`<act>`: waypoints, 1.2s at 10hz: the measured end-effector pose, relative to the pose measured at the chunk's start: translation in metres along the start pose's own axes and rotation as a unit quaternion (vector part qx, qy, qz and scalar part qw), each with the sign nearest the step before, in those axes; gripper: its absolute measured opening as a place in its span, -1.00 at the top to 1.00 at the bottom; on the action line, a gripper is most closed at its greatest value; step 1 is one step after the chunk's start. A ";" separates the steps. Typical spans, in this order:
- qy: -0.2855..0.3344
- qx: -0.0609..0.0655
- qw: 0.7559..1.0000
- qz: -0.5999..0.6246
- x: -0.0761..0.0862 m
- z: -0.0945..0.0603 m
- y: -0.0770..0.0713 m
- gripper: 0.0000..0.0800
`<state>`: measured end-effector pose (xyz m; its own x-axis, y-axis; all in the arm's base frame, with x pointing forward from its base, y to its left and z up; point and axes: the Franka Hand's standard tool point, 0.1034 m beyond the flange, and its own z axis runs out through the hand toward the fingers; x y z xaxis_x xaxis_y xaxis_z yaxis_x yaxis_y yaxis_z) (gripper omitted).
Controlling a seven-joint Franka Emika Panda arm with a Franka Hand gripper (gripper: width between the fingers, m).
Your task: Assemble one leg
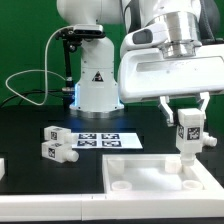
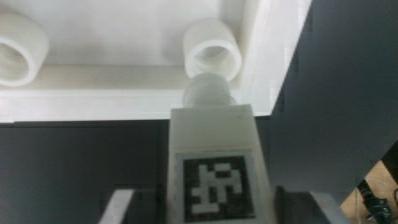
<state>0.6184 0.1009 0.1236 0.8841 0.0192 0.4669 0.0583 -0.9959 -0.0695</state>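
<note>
My gripper (image 1: 188, 112) is shut on a white leg (image 1: 188, 133) by its blocky tagged end and holds it upright, stem down. The stem tip hangs just above the white tabletop (image 1: 150, 180) near its corner at the exterior view's right. In the wrist view the leg (image 2: 215, 150) fills the middle, its round stem pointing at a raised round socket (image 2: 214, 45) in the tabletop (image 2: 125, 90). A second socket (image 2: 15, 55) shows beside it. Two more legs (image 1: 55, 133) (image 1: 57, 151) lie on the black table at the exterior view's left.
The marker board (image 1: 105, 140) lies flat on the table behind the tabletop. The robot's white base (image 1: 97, 85) stands behind it with cables at the exterior view's left. A small white part (image 1: 2, 167) shows at the left edge.
</note>
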 end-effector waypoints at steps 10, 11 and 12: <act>0.000 -0.003 1.000 -0.023 -0.009 0.030 -0.008 0.29; 0.005 -0.003 1.000 -0.023 -0.009 0.032 -0.009 0.29; 0.004 -0.004 1.000 -0.024 -0.013 0.037 -0.008 0.29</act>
<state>0.6237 0.1122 0.0857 0.8771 0.0658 0.4758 0.0967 -0.9945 -0.0407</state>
